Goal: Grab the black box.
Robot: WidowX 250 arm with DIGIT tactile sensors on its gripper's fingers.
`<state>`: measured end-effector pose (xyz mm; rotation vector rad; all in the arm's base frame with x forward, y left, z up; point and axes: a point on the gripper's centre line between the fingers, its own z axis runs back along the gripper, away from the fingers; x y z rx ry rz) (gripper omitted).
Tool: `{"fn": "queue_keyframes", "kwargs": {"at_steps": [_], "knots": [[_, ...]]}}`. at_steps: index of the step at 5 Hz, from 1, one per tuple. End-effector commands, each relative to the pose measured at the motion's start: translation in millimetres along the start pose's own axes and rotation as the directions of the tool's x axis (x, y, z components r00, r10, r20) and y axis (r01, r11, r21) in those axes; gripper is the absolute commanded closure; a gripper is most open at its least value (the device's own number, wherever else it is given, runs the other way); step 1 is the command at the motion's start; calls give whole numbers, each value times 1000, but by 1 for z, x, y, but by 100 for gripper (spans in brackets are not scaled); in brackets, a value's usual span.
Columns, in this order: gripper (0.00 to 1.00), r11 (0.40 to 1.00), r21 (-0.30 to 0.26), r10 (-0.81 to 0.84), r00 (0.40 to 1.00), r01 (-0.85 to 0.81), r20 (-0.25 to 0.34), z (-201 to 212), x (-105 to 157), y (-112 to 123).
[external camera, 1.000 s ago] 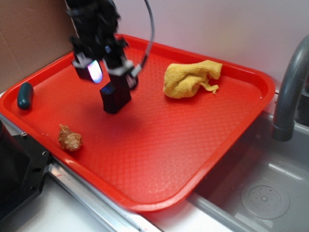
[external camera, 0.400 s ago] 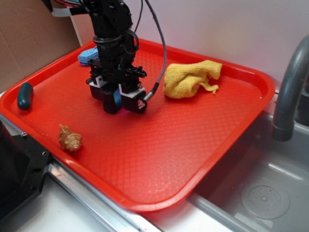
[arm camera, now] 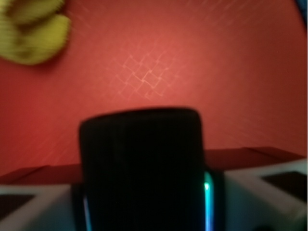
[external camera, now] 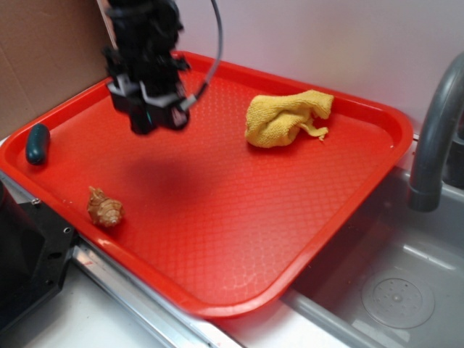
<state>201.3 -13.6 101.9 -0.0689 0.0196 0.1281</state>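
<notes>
In the wrist view the black box fills the lower middle, held upright between the pale fingers of my gripper, which is shut on it. From outside, the gripper hangs above the back left part of the red tray. It is clear of the surface and casts a shadow on the tray below. The box shows there only as a dark shape between the fingers.
A crumpled yellow cloth lies at the tray's back middle. A dark teal oval object rests by the left rim and a tan knobbly lump near the front left. A grey faucet and sink stand to the right.
A second ago the box stood on the tray under the open gripper. The gripper came down, shut on it, and has risen up with the box.
</notes>
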Motion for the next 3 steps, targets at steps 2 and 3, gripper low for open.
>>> {"fn": "queue_keyframes", "kwargs": {"at_steps": [2,3], "knots": [[100,992,1,-123,971,125,203,112,-11,21],[100,991,8,-130,981,131,146,106,-5,17]]}}
